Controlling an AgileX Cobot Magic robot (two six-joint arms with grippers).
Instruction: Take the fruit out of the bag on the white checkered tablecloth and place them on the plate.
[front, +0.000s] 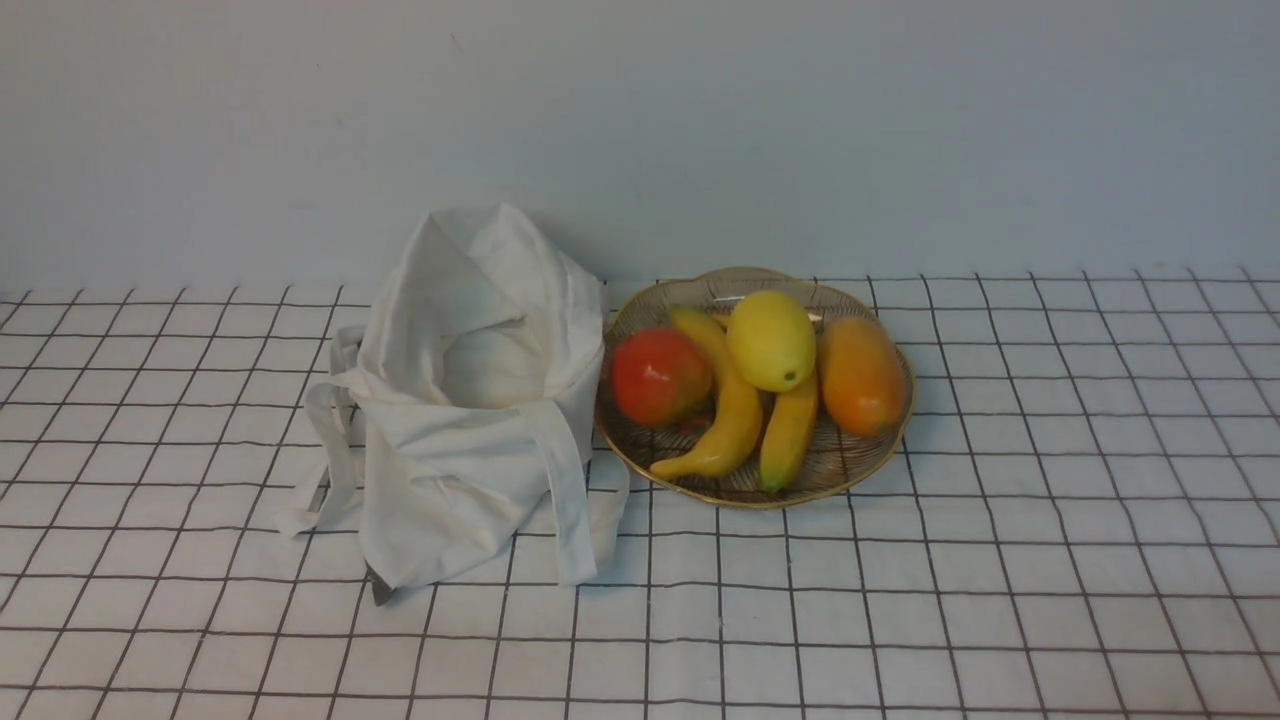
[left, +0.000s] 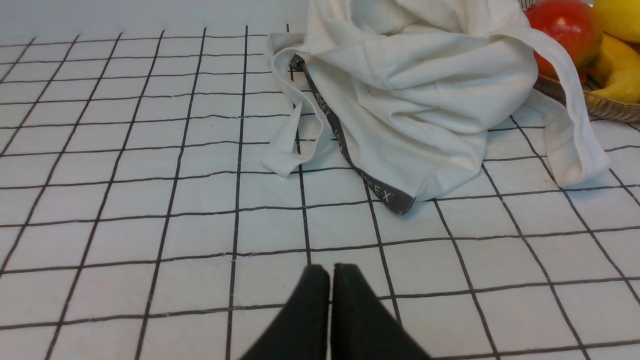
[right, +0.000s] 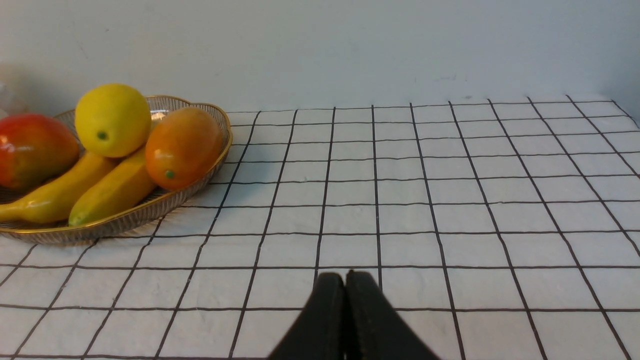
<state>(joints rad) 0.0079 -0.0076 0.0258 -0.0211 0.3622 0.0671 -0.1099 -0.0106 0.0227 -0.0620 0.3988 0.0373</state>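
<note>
The cloth (front: 970, 620) with its black grid lay spread beneath everything, and the plate (front: 890, 455) stood on it, my landmark for the rest. To the left of the plate, right beside its rim, slumped the white bag (front: 460, 500), its mouth gaping upward and its straps trailing onto the cloth. I saw no fruit through that opening, though folds hid part of the inside, so I could not tell for sure that nothing remained at the bottom.

The fruit seemed to have made its whole trip. On the plate, toward its right side, sat the orange mango (front: 861, 378); at its left side lay a red fruit (front: 660, 376). Two bananas (front: 735, 425) stretched across the middle toward the near rim. The lemon (front: 772, 340), the piece I was after, rested over the bananas, between the red fruit and the mango, well inside the plate's rim.

Both of my jaws hung over the cloth, nearer to me than the plate. The left jaws (left: 331, 272) were closed tip to tip with nothing between them, and the right jaws (right: 345, 277) were pressed together too, equally without a load.

By my judgement the job was finished: the lemon was out and on the plate, and nothing was left to carry, unless some piece still hid in the bag's folds.
</note>
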